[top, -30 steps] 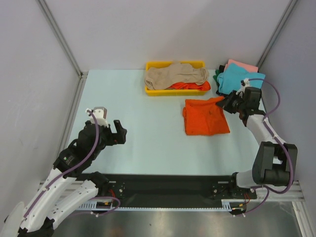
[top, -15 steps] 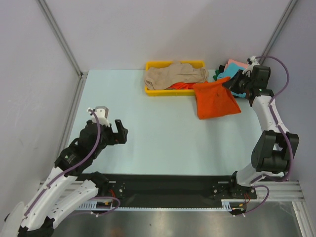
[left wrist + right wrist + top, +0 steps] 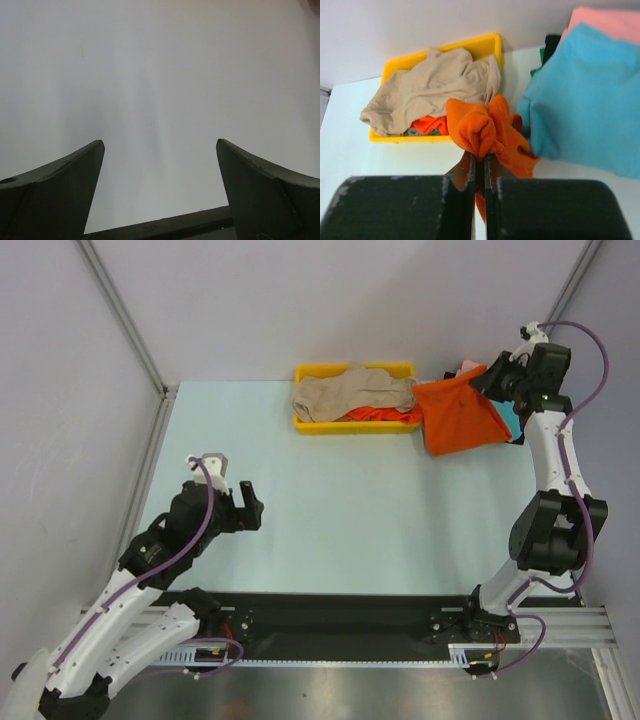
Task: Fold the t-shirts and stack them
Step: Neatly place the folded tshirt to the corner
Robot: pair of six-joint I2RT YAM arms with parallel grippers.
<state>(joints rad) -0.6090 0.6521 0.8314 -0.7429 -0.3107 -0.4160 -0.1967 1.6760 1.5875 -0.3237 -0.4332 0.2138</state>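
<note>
Orange t-shirt clamped in right pincer, left pincer spread wide

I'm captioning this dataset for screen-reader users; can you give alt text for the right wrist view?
The right gripper pinches a bunched orange t-shirt between shut fingers. Behind it, a yellow tray holds a beige t-shirt; to the right, a teal t-shirt partly covers a pink t-shirt.
</note>
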